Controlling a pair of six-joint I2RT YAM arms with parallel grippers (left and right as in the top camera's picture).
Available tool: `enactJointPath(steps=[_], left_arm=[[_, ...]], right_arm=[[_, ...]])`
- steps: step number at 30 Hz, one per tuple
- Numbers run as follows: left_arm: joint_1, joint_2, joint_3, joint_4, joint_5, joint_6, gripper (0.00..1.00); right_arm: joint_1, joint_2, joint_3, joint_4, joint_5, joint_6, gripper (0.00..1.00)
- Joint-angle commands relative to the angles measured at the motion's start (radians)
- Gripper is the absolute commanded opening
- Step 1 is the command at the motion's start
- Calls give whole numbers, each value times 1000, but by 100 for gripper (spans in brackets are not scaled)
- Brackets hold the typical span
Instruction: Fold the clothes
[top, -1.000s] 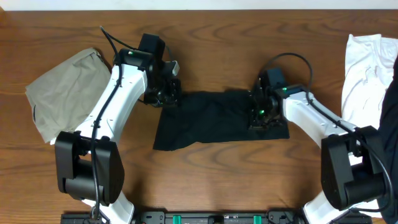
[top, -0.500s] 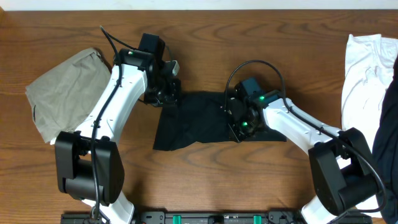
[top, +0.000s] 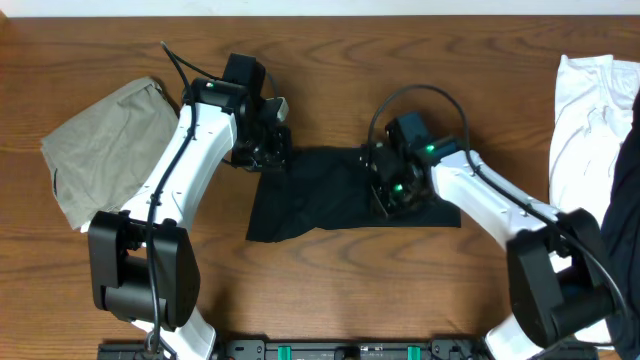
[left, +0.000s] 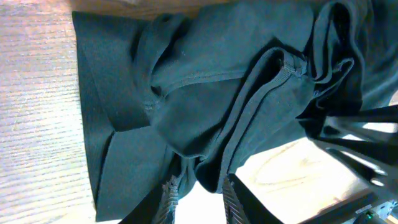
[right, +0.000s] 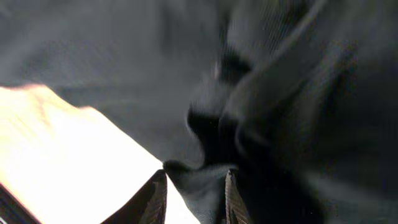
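The black shirt (top: 320, 195) lies in the middle of the overhead frame as a soft, matte, roughly oblong heap, its surface rumpled into shallow ridges. In the left wrist view the knit cloth is bunched in thick overlapping folds, with rows of stitching along the rolled edges, over pale wood grain. The table (top: 340, 80) is brown wood with long wavy grain. At the upper left of the overhead frame an olive-grey garment (top: 110, 145) lies in a loose, flat, creased pile. At the right edge a white garment (top: 590, 115) is draped in long soft wrinkles.

The left arm (top: 190, 160), white links with black joints, rises from the lower left and bends toward the shirt's upper left corner. There the left gripper (top: 268, 155) is part open above a fold of the black cloth, and the wrist view shows the ribbed fingers (left: 169, 198) with the fold below them. The right arm (top: 490, 190) reaches from the lower right up and leftward, its wrist tipped down over the shirt's right half. The right gripper (top: 392, 195) sits on the cloth with its jaws a little apart and a dark bunch between them; whether they press it I cannot tell
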Motion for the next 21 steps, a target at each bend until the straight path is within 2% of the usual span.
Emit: enactJointPath(steps=[1,3,7,21], left_arm=[[-2,-23,1,1,10,9,36],[-2,-23,1,1,10,9,40],[-2,-23,1,1,10,9,43],[-2,-22,1,5,10,9,44]], right_arm=[[-13,-98,64,7,40,-13,30],[-15,-131,68,26,131,36,35],[-28,-150,68,37,270,117,44],[-11,-4,60,18,205,161,43]])
